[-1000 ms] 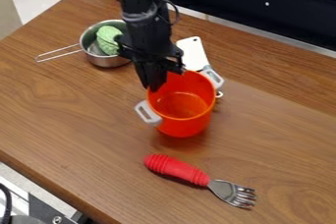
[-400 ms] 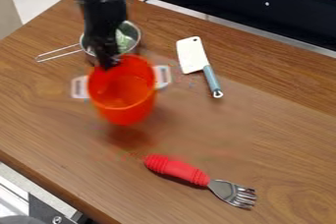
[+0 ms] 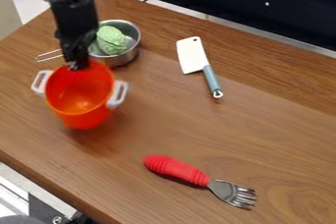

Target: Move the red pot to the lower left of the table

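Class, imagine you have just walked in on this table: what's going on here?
A black robot arm has its gripper at the far rim of a red-orange pot with two pale handles, and appears to be holding it up, tilted, on the left side of the table. Behind it is a metal pan with a green item inside. A white-bladed cleaver and a red-handled fork lie to the right.

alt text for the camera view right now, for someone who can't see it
A black claw holds a red pot by its rim over a wooden table, near a metal pan; a cleaver and red-handled fork lie to the right.
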Available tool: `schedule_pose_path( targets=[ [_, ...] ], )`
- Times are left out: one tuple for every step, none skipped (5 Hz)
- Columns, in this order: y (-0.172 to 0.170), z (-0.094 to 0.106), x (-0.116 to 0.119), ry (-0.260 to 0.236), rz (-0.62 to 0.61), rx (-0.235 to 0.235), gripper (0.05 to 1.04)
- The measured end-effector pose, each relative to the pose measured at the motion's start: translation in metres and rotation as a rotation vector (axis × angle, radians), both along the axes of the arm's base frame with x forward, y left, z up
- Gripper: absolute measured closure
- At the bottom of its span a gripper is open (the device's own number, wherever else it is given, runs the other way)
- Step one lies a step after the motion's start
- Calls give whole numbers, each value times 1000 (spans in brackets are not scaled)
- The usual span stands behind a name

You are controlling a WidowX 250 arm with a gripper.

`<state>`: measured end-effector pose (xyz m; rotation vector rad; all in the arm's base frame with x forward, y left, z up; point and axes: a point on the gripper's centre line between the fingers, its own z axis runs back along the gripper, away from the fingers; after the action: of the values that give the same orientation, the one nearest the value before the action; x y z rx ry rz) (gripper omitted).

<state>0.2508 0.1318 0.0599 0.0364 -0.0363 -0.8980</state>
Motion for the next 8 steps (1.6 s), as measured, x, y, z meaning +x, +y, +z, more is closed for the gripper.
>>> schedule_pose_path(
  targets=[
    [2, -6, -5, 21, -85, -2, 1030],
    [-3, -16, -13, 33, -153, -5, 1030],
    [-11, -23, -15, 61, -206, -53, 1030],
    [-14, -22, -15, 68, -228, -58, 1030],
    [-15, -19, -14, 77, -241, -72, 1011],
    [-16, -19, -12, 59, -252, -75, 880],
    [-16, -18, -13, 55, -238, -90, 660],
    [-15, -13, -12, 49, -230, -98, 382]
  ],
)
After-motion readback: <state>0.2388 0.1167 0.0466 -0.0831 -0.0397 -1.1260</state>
